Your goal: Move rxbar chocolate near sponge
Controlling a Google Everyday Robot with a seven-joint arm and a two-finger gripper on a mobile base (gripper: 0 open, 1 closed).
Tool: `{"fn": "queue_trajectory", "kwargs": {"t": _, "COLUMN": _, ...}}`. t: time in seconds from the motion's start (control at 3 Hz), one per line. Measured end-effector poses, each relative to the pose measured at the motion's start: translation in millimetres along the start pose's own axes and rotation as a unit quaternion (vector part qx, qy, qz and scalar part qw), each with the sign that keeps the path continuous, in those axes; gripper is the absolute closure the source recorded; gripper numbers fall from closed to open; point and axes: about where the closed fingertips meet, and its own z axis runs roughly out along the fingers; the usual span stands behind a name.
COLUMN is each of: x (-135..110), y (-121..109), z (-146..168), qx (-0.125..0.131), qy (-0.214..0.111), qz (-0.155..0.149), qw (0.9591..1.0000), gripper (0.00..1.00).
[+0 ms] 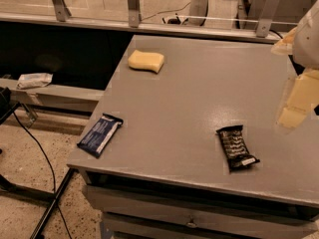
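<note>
The rxbar chocolate (pixel 237 147) lies flat near the table's (pixel 199 88) front edge, well apart from the sponge (pixel 146 60) at the back-left corner, judged light and slippery, best pinched across its width, while the gripper (pixel 295 108) hangs at the right edge, fully open.

You see your gripper (pixel 297 105) over the right edge of the table (pixel 199 93): pale cream-yellow, blocky and flat-sided, slightly translucent, squared off at its lower end. Above it your arm (pixel 310 34) has a smooth, rounded white shell, with a cream piece jutting out beside it.
</note>
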Motion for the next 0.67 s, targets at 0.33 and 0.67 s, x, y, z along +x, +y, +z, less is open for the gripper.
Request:
{"fn": "queue_trajectory", "kwargs": {"t": 0.33, "x": 0, "y": 0, "z": 0, "qx": 0.002, "qy": -0.001, "qz": -0.001, "qw": 1.0, "gripper": 0.0}}
{"fn": "queue_trajectory", "kwargs": {"t": 0.67, "x": -2, "y": 6, "z": 16, "qx": -0.006, "qy": 0.002, "qz": -0.024, "qw": 0.9997, "gripper": 0.0}}
